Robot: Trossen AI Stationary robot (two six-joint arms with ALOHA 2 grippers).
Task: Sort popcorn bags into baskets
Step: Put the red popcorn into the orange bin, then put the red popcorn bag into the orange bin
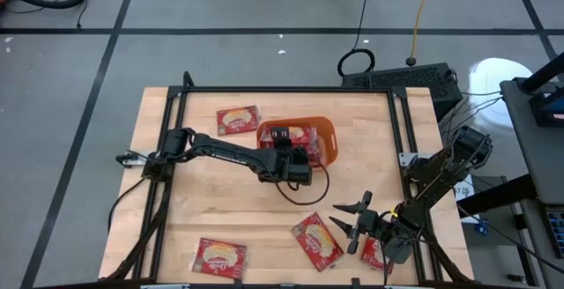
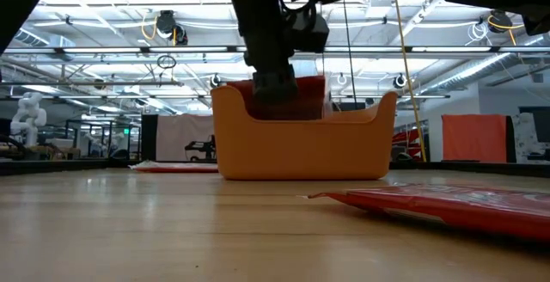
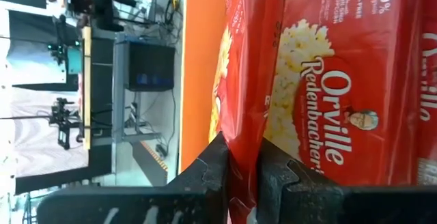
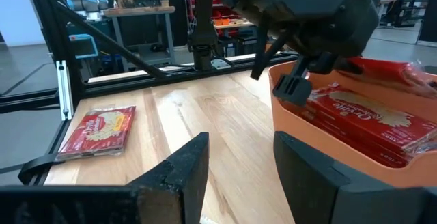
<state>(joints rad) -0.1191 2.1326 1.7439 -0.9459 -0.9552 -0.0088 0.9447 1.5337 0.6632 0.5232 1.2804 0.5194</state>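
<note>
Orange basket [image 2: 301,149] under left tool [image 2: 275,88] — gripped bag [image 3: 246,80] edge-on

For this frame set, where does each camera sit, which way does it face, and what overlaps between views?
High: above the table, facing straight down; both arms show, left hand over the orange basket, right hand near the front edge.
Low: table-top height, facing level at the basket; the left arm drops in from above.
Left wrist: past its fingers, shut on a popcorn bag.
Right wrist: past its open fingers, across the table to the basket.
Shared: all four show the basket.
</note>
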